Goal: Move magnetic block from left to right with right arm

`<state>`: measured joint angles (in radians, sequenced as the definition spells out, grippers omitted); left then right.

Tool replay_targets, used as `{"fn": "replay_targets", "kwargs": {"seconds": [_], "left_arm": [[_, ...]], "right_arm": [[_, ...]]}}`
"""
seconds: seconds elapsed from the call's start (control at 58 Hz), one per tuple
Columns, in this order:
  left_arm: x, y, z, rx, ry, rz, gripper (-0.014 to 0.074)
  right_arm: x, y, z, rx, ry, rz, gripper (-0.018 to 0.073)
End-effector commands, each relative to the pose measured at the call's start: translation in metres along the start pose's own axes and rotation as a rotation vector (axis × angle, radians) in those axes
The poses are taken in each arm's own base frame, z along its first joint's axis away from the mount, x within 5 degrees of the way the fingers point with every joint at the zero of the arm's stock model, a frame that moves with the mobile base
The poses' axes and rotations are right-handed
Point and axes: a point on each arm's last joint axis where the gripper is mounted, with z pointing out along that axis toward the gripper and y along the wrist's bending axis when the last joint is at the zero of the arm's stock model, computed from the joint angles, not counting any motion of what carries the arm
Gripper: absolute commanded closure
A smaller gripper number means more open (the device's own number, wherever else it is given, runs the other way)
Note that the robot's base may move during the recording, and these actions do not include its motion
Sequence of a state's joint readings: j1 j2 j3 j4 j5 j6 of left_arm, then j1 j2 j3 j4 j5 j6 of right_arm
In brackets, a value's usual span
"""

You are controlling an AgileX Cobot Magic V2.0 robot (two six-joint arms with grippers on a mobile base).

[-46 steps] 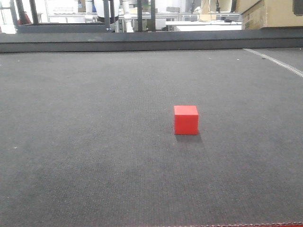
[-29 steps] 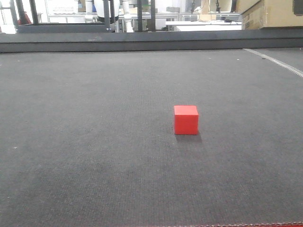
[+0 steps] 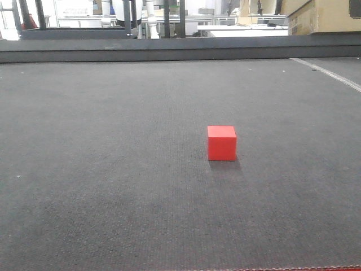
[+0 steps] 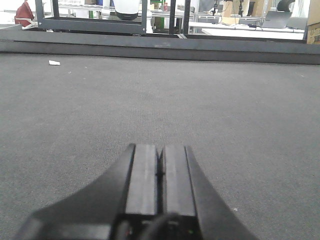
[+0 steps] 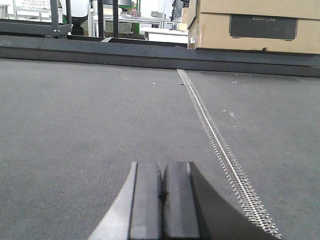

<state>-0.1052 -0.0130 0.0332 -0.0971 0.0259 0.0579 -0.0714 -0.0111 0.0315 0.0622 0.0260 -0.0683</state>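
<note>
One block (image 3: 221, 143), apart from right gripper (image 5: 162, 172) (closed)

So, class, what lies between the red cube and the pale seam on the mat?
Nothing: the front view shows only bare mat between cube and seam.
</note>
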Motion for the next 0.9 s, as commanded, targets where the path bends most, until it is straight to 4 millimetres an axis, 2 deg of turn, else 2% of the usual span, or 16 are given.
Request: {"fn": "replay_targets", "kwargs": {"seconds": [0.0,0.086,0.224,0.345,0.449,0.587,0.656,0.88], "left_arm": [[-0.006,0.001,-0.001,-0.006,-0.088,-0.010,0.0722],[-0.006,0.001,-0.001,-0.006,-0.088,-0.010,0.0722],[-0.006,0.001,-0.001,-0.006,-0.088,-0.010,0.0722],[-0.006,0.001,-0.001,-0.006,-0.088,-0.010,0.0722],[-0.006,0.001,-0.001,-0.006,-0.088,-0.010,0.0722],[-0.006,0.001,-0.001,-0.006,-0.088,-0.010,0.0722],[-0.006,0.001,-0.001,-0.006,-0.088,-0.010,0.0722],[-0.006,0.001,-0.001,-0.006,-0.088,-0.010,0.0722]], "right_arm": [[-0.013,-0.001,-0.003,0.013,-0.140,-0.012,0.0501],[-0.025,-0.001,-0.004,0.012,-0.163,-0.012,0.0501],[-0.064,0.000,-0.007,0.003,-0.116,-0.012,0.0501],[-0.093,0.000,0.001,-0.004,-0.031,-0.012,0.0470],[-0.116,0.000,0.017,-0.008,0.028,-0.012,0.0330],[-0.130,0.002,0.049,-0.027,0.148,-0.012,0.0055],[-0.133,0.004,0.067,-0.047,0.224,-0.014,-0.0020],[-0.142,0.033,0.119,-0.194,0.459,0.014,0.0017]]}}
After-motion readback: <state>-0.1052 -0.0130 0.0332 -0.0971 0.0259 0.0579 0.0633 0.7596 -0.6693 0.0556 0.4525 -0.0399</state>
